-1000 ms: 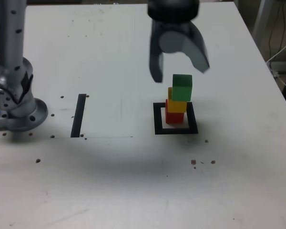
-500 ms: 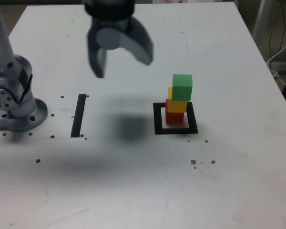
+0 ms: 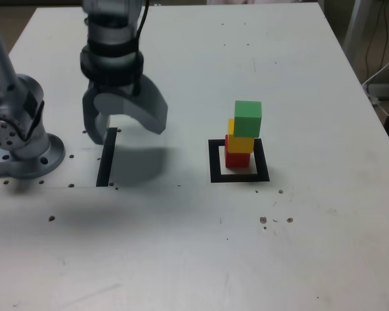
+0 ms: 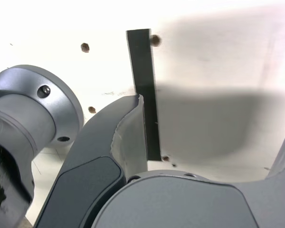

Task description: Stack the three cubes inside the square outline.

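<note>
Standing red, yellow, green from the bottom up inside the square outline (image 3: 239, 161), the three cubes (image 3: 242, 136) look stacked, while the empty end effector (image 3: 124, 126), jaws spread wide, hangs over the black strip (image 3: 106, 157) well apart, so only retreat seems left.

Bright, overexposed wrist view; soft shadows.

Pincer (image 3: 126, 123) now off the stack
</note>
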Available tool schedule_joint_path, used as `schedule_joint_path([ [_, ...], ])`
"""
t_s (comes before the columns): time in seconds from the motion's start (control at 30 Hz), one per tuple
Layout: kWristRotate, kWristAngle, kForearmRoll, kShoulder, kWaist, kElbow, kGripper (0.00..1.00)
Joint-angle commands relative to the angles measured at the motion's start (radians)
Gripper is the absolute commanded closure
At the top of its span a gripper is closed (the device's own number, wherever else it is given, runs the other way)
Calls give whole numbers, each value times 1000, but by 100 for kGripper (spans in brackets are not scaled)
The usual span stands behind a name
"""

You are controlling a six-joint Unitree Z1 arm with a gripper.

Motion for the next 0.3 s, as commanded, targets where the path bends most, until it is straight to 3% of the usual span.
schedule_joint_path([
  [0.0, -2, -10, -20, -9, 3, 29, 0],
  [0.27, -5, -30, -44, -19, 3, 73, 0],
])
